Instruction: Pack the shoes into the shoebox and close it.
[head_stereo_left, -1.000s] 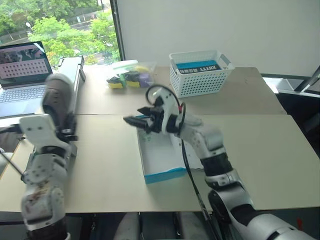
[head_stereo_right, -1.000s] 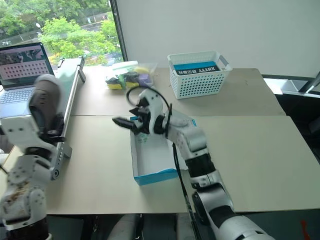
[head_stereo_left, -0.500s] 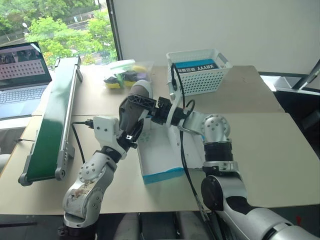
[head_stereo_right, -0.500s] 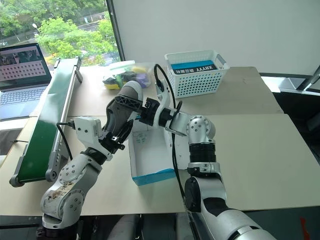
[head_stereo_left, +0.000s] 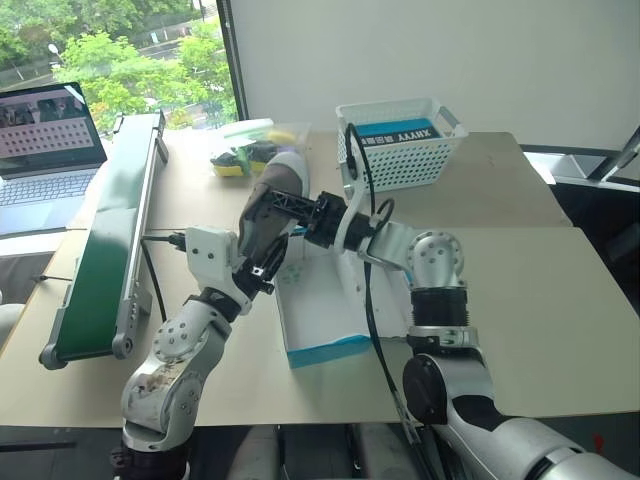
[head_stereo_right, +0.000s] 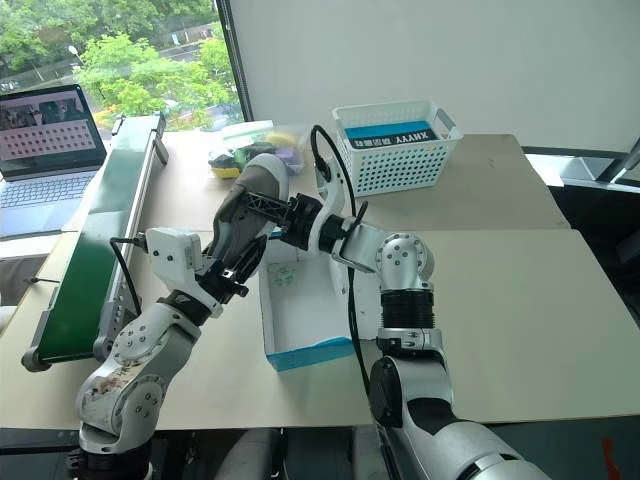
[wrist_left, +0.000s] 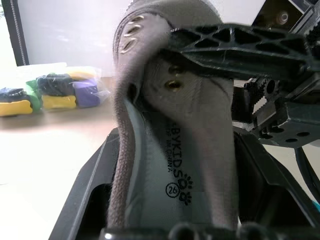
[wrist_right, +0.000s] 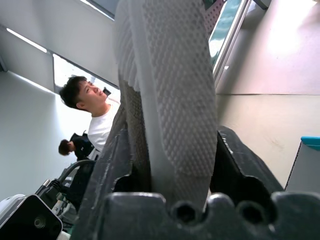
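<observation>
One grey-beige shoe (head_stereo_left: 272, 192) hangs in the air above the far left corner of the open shoebox (head_stereo_left: 330, 350), which is blue outside and white inside. My left gripper (head_stereo_left: 264, 238) is shut on the shoe at the heel; in the left wrist view the shoe (wrist_left: 175, 150) fills the gap between its fingers. My right gripper (head_stereo_left: 278, 206) reaches in from the right and is closing on the same shoe. In the right wrist view the pale sole (wrist_right: 170, 90) sits between the black fingers (wrist_right: 235, 160). The right gripper's lattice finger (wrist_left: 240, 45) crosses the shoe's upper.
A white lattice basket (head_stereo_left: 400, 145) stands at the back of the table. A bag of coloured items (head_stereo_left: 245, 155) lies behind the shoe. A green conveyor (head_stereo_left: 110, 230) and a laptop (head_stereo_left: 45, 150) are on the left. A person (wrist_right: 92, 110) stands behind.
My left hand has carried the shoe from the far left rightwards to the right gripper. The right gripper, open a second ago, has rolled and is closing on the shoe.
</observation>
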